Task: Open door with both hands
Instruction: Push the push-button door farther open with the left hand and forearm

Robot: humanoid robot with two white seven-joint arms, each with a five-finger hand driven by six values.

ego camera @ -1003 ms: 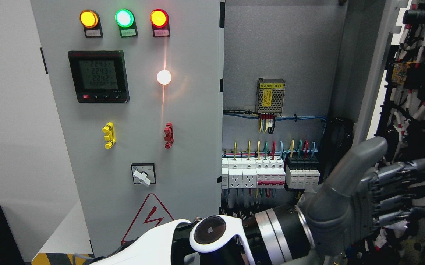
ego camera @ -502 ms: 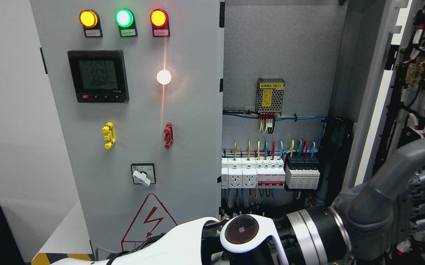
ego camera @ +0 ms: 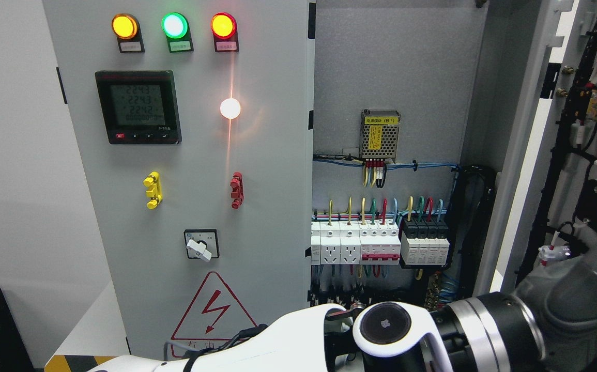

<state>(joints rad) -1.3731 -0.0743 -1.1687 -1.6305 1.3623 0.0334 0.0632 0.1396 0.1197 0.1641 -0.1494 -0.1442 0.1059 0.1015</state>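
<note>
- Pushing the right-hand cabinet door outward is judged to be the step in hand; its pale edge is seen at the right, swung well clear of the cabinet interior, with wiring and components mounted on its inner face.
- A white-and-black arm is seen entering from the lower left and crossing to the lower right, so the grey hand at the frame's edge is named the left hand; only its wrist and palm base are shown.
- Whether its fingers are released, clenched or grasping cannot be told, as they are cut off by the frame.
- The right hand is not shown.
- The left-hand door, carrying indicator lamps, a meter and a rotary switch, is seen closed.
- For a clean push, contact is best kept on bare door metal, away from the loose cables.
- Force is best applied along the hinge arc, slowly, so that the breaker row is not brushed by the forearm.
</note>
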